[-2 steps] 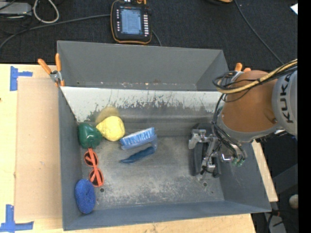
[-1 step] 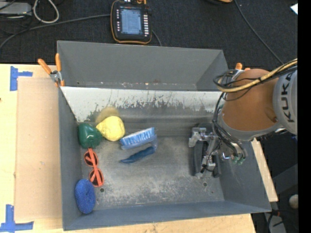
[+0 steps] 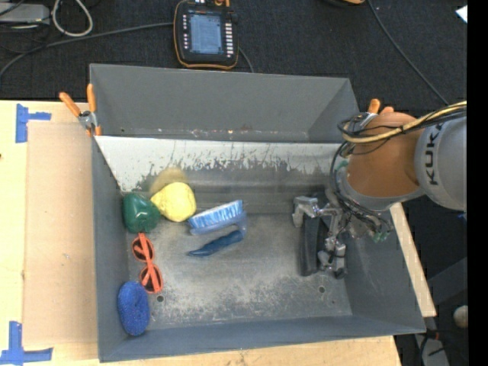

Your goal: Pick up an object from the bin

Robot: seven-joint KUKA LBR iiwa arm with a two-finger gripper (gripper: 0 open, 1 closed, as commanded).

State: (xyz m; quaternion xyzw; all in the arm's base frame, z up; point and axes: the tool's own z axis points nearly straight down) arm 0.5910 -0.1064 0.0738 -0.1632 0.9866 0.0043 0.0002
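Gripper (image 3: 332,256) hangs low at the right of the bin (image 3: 229,305), just beside a black bar (image 3: 307,246), open or clenched I cannot tell; the black bar looks stiff and light, best pinched across its narrow middle.

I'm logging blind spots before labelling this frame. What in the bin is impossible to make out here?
Camera view:
- The bin floor under the end effector, hidden by it.
- Pale lump at back left, mostly behind the yellow lump.
- Dark blue thing mid-bin, upper edge under the light blue brush; kind unclear.
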